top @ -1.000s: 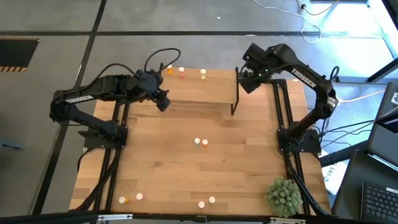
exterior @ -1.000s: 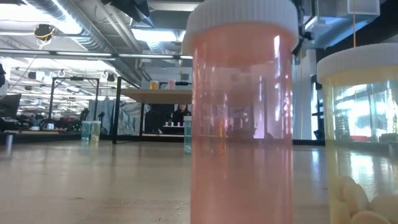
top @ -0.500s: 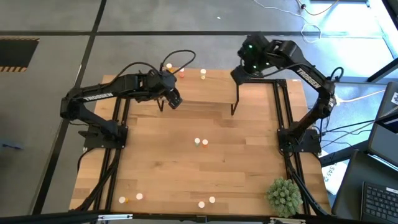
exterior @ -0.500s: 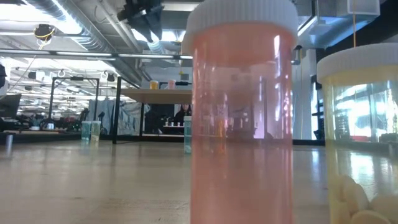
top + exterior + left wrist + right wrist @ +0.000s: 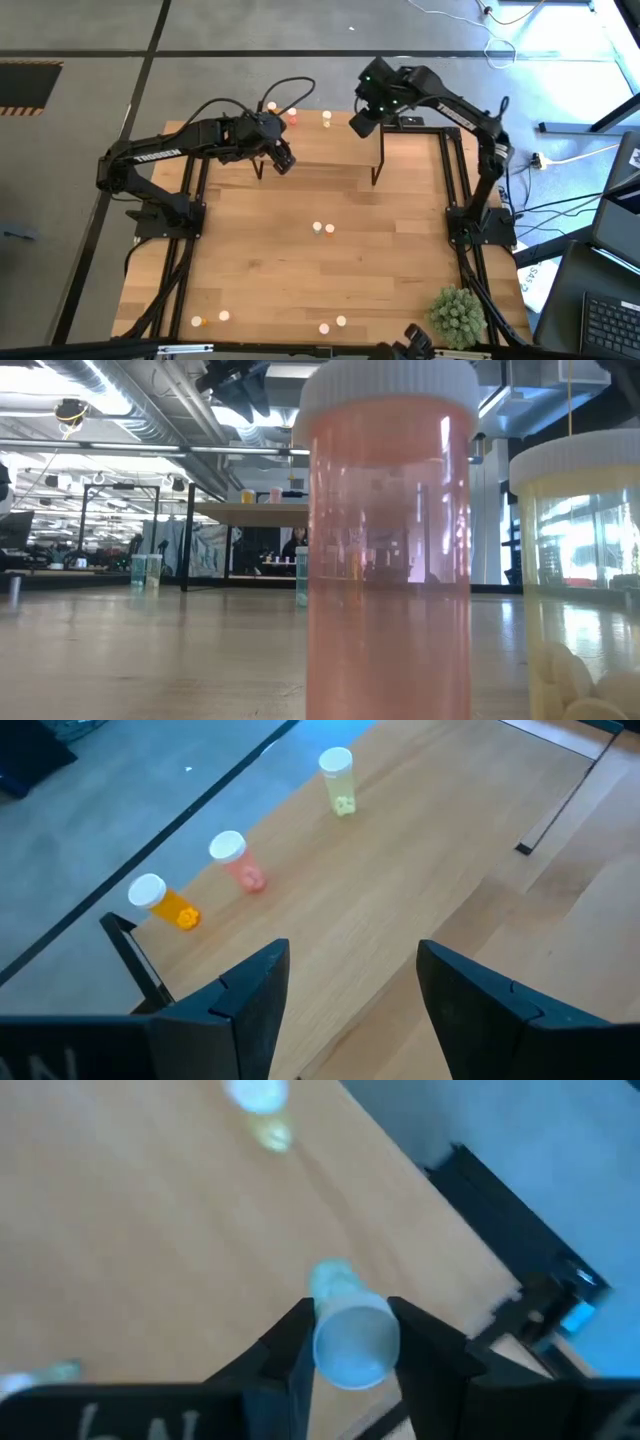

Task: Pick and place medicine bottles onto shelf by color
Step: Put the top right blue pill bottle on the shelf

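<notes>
The shelf [image 5: 320, 150] stands at the table's far edge. An orange medicine bottle [image 5: 165, 903], a red-pink one [image 5: 238, 860] and a pale yellow one [image 5: 338, 780] stand upright in a row along its far side. My left gripper [image 5: 284, 162] hovers open over the shelf's left part with nothing between its fingers [image 5: 352, 960]. Above the shelf's right end, my right gripper [image 5: 362, 122] is shut on a pale green bottle [image 5: 340, 1295]. My right gripper pinches the pale green bottle between its two fingers [image 5: 290, 1350], on opposite sides just under the white cap [image 5: 325, 1335]. The fingers slant down from above and lie along the bottle. The cap faces the wrist, and the body points down, clear of the shelf board [image 5: 150, 1230].
Two bottles [image 5: 322, 229] stand at the table's middle, and several more stand along its near edge [image 5: 333, 324]. Two of those fill the low view, a pink bottle [image 5: 390, 540] and a yellow one [image 5: 580, 570]. A spiky green plant ball [image 5: 455, 315] sits at the near right corner.
My left gripper has gone toward the table's right, along the shelf's near side, then stopped. My right gripper has carried the pale green bottle toward the table's left, to above the shelf's right end, and has tipped further downward.
</notes>
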`<action>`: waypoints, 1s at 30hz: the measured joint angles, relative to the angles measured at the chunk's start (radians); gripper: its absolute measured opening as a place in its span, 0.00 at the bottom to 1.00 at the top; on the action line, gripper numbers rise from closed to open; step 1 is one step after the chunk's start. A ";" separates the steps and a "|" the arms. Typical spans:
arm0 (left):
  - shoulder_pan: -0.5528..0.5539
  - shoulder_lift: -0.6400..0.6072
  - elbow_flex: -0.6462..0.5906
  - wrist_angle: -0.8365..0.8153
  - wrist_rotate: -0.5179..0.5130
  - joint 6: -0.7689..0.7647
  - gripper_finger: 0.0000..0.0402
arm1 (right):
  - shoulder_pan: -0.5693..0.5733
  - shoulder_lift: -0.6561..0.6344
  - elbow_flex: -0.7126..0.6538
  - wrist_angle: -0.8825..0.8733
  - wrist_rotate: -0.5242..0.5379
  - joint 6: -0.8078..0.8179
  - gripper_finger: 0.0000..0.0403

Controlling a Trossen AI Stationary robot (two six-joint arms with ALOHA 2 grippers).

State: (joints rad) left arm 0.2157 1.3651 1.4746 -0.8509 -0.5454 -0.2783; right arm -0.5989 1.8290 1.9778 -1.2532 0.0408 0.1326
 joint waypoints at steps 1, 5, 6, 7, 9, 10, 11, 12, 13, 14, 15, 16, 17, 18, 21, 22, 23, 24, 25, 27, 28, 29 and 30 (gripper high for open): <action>0.000 0.000 0.000 0.000 0.009 0.000 0.53 | -0.007 0.009 0.000 -0.012 0.008 -0.003 0.29; 0.000 0.000 0.000 0.000 0.017 -0.001 0.53 | -0.034 0.039 0.000 -0.028 0.003 -0.010 0.29; 0.000 0.000 0.000 0.000 0.017 -0.001 0.53 | -0.040 0.045 0.000 -0.032 0.003 -0.010 0.29; 0.000 0.000 0.000 0.000 0.017 -0.001 0.53 | -0.043 0.050 0.000 -0.033 0.003 -0.010 0.29; 0.000 0.000 0.000 0.000 0.017 -0.001 0.53 | -0.049 0.053 0.000 -0.035 0.003 -0.010 0.29; 0.000 0.000 0.000 0.000 0.017 -0.001 0.53 | -0.053 0.053 0.000 -0.038 0.003 -0.010 0.29; 0.000 0.000 0.000 0.000 0.017 0.000 0.53 | -0.056 0.053 -0.001 -0.038 0.002 -0.011 0.29; 0.000 0.000 0.000 0.000 0.017 0.000 0.53 | -0.060 0.053 -0.001 -0.041 -0.001 -0.013 0.29; 0.000 0.000 0.000 0.000 0.016 0.000 0.53 | -0.064 0.054 -0.002 -0.047 -0.001 -0.015 0.29; 0.000 0.000 0.000 0.000 0.016 0.000 0.53 | -0.070 0.056 -0.002 -0.051 0.000 -0.020 0.29; 0.000 0.000 0.000 0.000 0.016 0.000 0.53 | -0.073 0.057 -0.002 -0.051 0.000 -0.028 0.29; 0.000 0.000 0.000 -0.001 0.016 0.000 0.53 | -0.074 0.058 -0.002 -0.051 0.000 -0.032 0.29; 0.000 0.000 0.000 -0.001 0.016 0.000 0.53 | -0.076 0.060 -0.002 -0.051 0.003 -0.033 0.29; 0.000 0.000 0.000 -0.001 0.016 0.000 0.53 | -0.077 0.062 -0.002 -0.052 0.004 -0.033 0.29; 0.000 0.000 0.000 -0.001 0.016 0.000 0.53 | -0.079 0.066 -0.002 -0.051 0.000 -0.033 0.29; 0.000 0.000 0.000 -0.001 0.016 0.000 0.53 | -0.079 0.066 -0.002 -0.051 -0.001 -0.035 0.29; 0.000 0.000 0.000 -0.001 0.016 0.000 0.53 | -0.081 0.068 -0.002 -0.051 -0.001 -0.036 0.29; 0.000 0.000 0.000 -0.001 0.016 0.000 0.53 | -0.082 0.070 -0.002 -0.051 -0.001 -0.036 0.29; 0.000 0.000 0.000 -0.001 0.016 0.000 0.53 | -0.082 0.071 -0.002 -0.051 -0.001 -0.036 0.29; 0.000 0.000 0.000 -0.001 0.016 0.000 0.53 | -0.082 0.073 -0.003 -0.052 0.000 -0.036 0.29; 0.000 0.000 0.000 -0.001 0.016 0.000 0.53 | -0.082 0.074 -0.003 -0.051 0.000 -0.036 0.29; 0.000 0.000 0.000 -0.001 0.016 0.000 0.53 | -0.082 0.075 -0.003 -0.050 -0.001 -0.037 0.29; 0.000 0.000 0.000 -0.001 0.016 0.000 0.53 | -0.082 0.077 -0.003 -0.051 -0.003 -0.037 0.29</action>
State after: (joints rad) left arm 0.2157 1.3651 1.4750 -0.8516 -0.5293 -0.2780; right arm -0.6807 1.9056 1.9751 -1.3037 0.0382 0.0952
